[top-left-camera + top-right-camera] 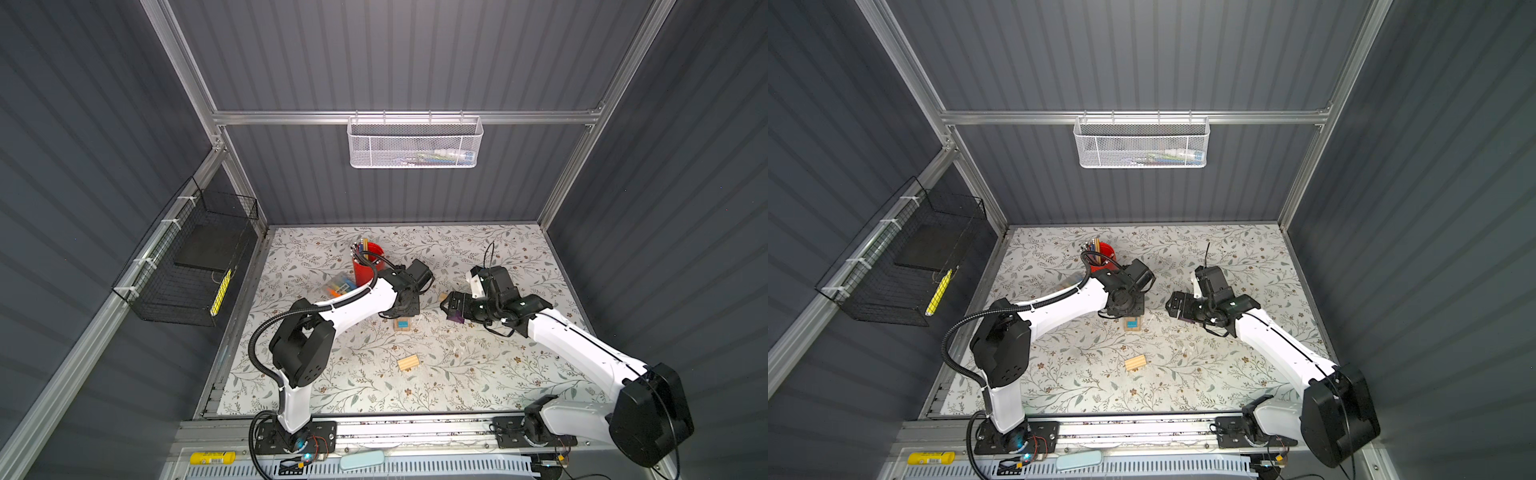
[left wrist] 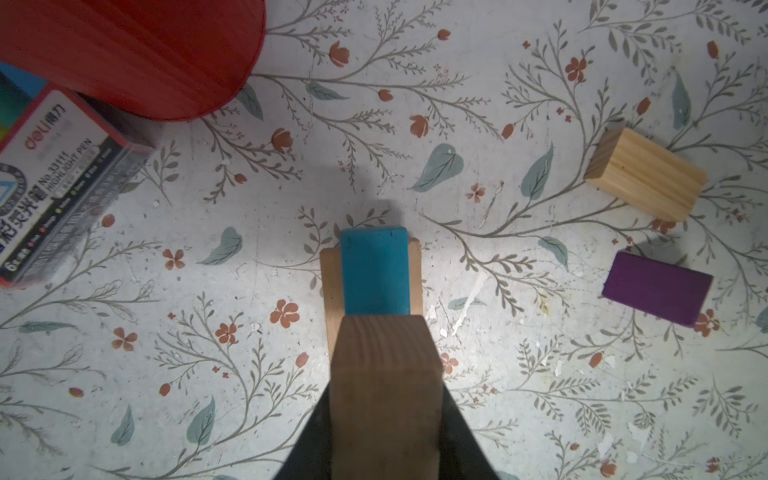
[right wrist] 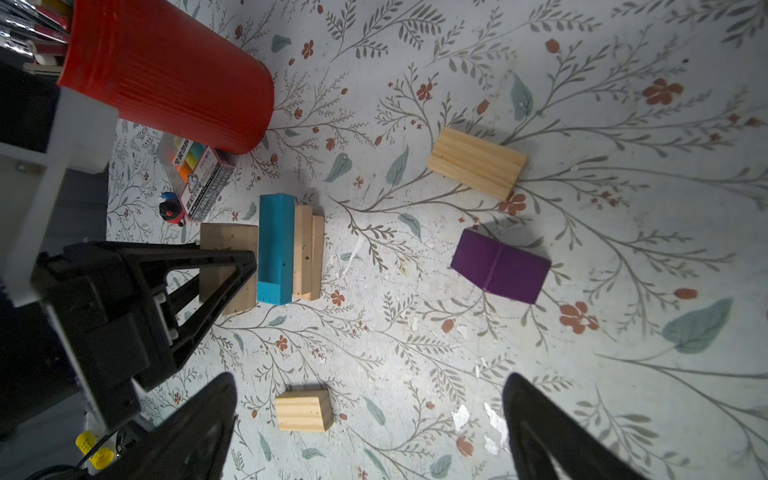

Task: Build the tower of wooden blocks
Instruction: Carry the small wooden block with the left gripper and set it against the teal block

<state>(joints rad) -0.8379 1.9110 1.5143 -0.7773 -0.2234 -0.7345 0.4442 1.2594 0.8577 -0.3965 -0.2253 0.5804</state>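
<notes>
My left gripper [image 2: 386, 392] is shut on a tan wood block [image 2: 386, 374]. It holds the block right over the tower [image 1: 404, 325], a short stack of tan bricks [image 3: 309, 253] topped by a teal-blue block [image 2: 374, 270]. The held block [image 3: 228, 245] sits against or just above the blue block [image 3: 276, 249]; I cannot tell whether they touch. My right gripper [image 3: 370, 386] is open and holds nothing, hovering to the right of the tower. A purple block [image 3: 500, 266] and loose tan blocks [image 3: 476, 162] [image 3: 303, 409] lie on the mat.
A red pencil cup [image 1: 368, 262] stands behind the tower, with a pack of markers [image 3: 199, 174] lying beside it. The loose tan block [image 1: 408, 362] nearer the front lies on the floral mat [image 1: 478, 374]. A white mesh basket [image 1: 415, 143] hangs on the back wall and a black wire basket [image 1: 187, 266] on the left.
</notes>
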